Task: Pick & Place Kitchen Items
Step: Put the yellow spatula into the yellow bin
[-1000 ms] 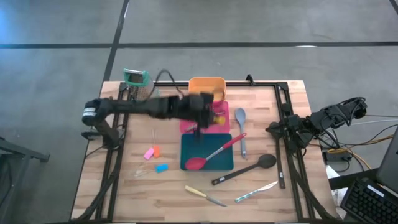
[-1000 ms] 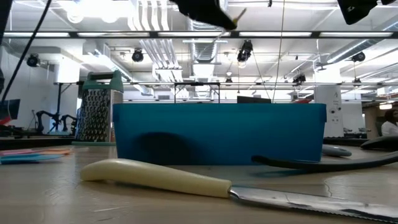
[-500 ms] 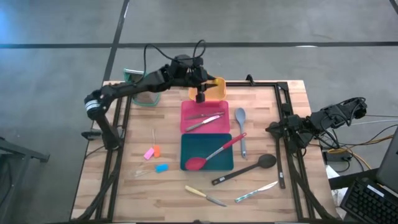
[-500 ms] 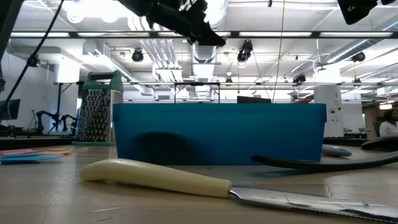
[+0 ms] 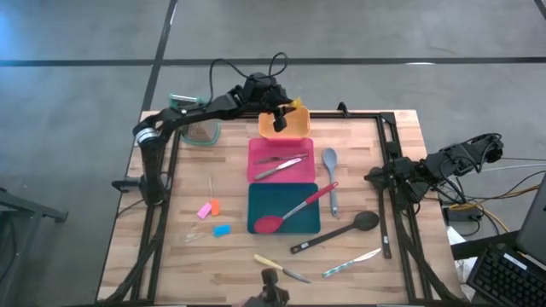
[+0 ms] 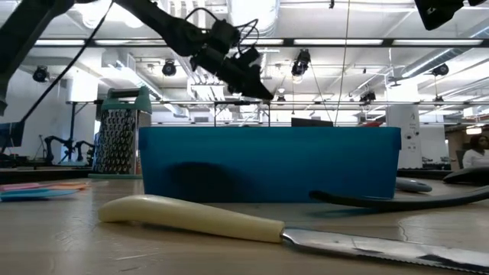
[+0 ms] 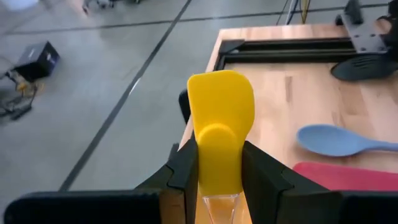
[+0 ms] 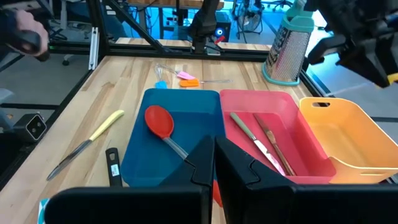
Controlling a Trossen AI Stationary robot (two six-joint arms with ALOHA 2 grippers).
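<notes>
My left gripper (image 5: 279,112) hangs above the orange tray (image 5: 290,128) at the table's far edge, shut on a yellow spatula (image 7: 219,121). A bit of the spatula also shows in the high view (image 5: 296,105). The pink tray (image 5: 256,166) holds metal cutlery (image 5: 281,164). A red spoon (image 5: 290,209) lies slanting in the teal tray (image 5: 299,223), its handle over the rim. My right gripper (image 8: 214,155) is shut and empty, parked at the table's right edge (image 5: 375,176). My left gripper pinches the yellow spatula between its two fingers (image 7: 186,168) at the narrow neck (image 7: 217,171) just behind the blade. The broad blade (image 7: 221,99) sticks out past the fingertips. The spatula is lifted clear, above the orange tray.
A grey-blue spoon (image 5: 330,170), a black spoon (image 5: 337,232), a cream-handled knife (image 5: 280,268) and another knife (image 5: 351,263) lie on the wood. Small pink, orange and blue pieces (image 5: 212,215) lie at the left. The green-topped grater (image 5: 188,111) stands at the far left.
My left gripper has gone from above the pink and teal trays toward the table's far edge, carrying the yellow spatula, and now hangs over the orange tray. Its hold stays shut.
</notes>
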